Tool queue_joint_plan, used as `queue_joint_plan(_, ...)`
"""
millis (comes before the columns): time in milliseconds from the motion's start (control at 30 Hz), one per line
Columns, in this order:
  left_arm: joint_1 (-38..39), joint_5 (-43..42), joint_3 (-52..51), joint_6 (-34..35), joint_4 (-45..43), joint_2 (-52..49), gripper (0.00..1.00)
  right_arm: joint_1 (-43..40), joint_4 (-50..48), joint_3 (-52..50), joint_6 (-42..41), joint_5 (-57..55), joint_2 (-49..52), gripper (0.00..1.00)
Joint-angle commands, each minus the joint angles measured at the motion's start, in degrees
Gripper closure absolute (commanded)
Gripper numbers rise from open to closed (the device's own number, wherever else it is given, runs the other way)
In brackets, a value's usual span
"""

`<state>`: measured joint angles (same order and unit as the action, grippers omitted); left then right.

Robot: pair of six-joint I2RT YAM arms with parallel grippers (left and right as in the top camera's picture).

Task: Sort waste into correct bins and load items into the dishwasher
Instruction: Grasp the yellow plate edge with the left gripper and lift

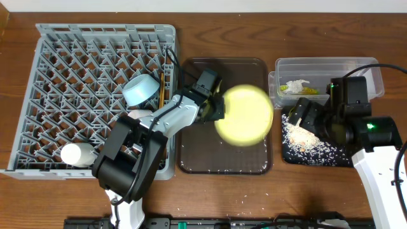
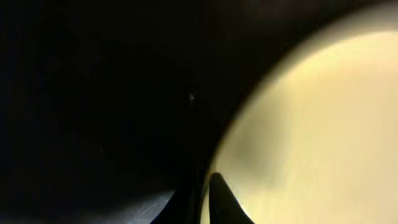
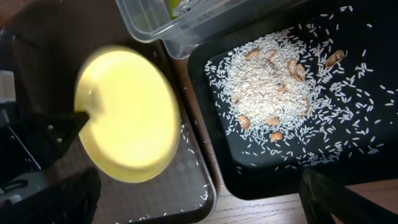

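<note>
My left gripper (image 1: 215, 109) is shut on the left rim of the round yellow plate (image 1: 245, 115) and holds it tilted above the dark brown serving tray (image 1: 222, 162). In the left wrist view the fingers (image 2: 208, 199) pinch the plate's edge (image 2: 323, 124). My right gripper (image 1: 297, 114) is open and empty over the black tray (image 1: 318, 152), which holds rice scraps (image 3: 273, 81). The plate also shows in the right wrist view (image 3: 127, 118). The clear tub (image 1: 356, 70) holds the wrapper and white paper (image 1: 299, 87). The grey dish rack (image 1: 63, 76) holds the light-blue bowl (image 1: 141, 90) and white cup (image 1: 76, 154).
A few rice grains lie on the brown tray's corner (image 3: 193, 186). The clear tub's wall (image 3: 186, 25) stands right behind the black tray. The rack's right edge sits close to the brown tray.
</note>
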<state>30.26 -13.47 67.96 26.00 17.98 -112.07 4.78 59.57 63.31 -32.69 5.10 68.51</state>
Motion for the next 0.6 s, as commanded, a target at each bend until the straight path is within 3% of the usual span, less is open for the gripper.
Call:
queue_joint_plan(0, -0.4, 0.8, 0.4, -2.2, 1.5, 0.1, 0.92, -0.3, 0.1, 0.3, -0.7, -0.6, 0.0, 0.01)
queue_joint_plan(367, -10.1, 2.3, 0.4, -9.8, 10.6, 25.0, 0.93, -0.3, 0.1, 0.3, -0.7, -0.6, 0.0, 0.01)
queue_joint_plan(533, -17.4, 17.4, 0.4, -18.9, 15.6, 36.9, 0.93, -0.3, 0.1, 0.3, -0.7, -0.6, 0.0, 0.01)
queue_joint_plan(567, -18.3, 25.7, 0.4, -22.6, 16.0, 38.7, 0.93, -0.3, 0.1, 0.3, -0.7, -0.6, 0.0, 0.01)
